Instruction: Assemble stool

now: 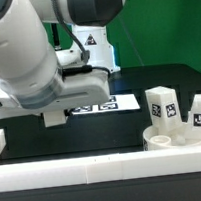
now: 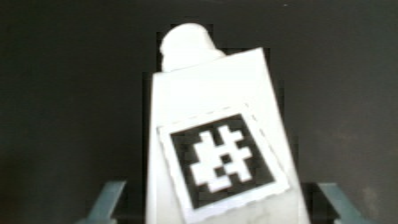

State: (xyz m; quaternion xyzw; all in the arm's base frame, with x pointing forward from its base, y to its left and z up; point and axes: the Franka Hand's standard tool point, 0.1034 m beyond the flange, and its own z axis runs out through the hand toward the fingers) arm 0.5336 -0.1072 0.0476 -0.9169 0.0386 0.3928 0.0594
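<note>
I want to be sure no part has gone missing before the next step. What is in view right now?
stool seat: one, white, exterior view's lower right, behind the front rail.
upright legs: two, white with black-and-white tags, at the seat; cannot tell whether they are socketed.
third leg: one, white, tagged, held between the fingers.
marker board: one, white with black tags, flat at mid table.
border rail: white, along the front edge.
table: one, black.
arm: one, white, exterior view's upper left.
gripper: one, jaws closed on the third leg.
</note>
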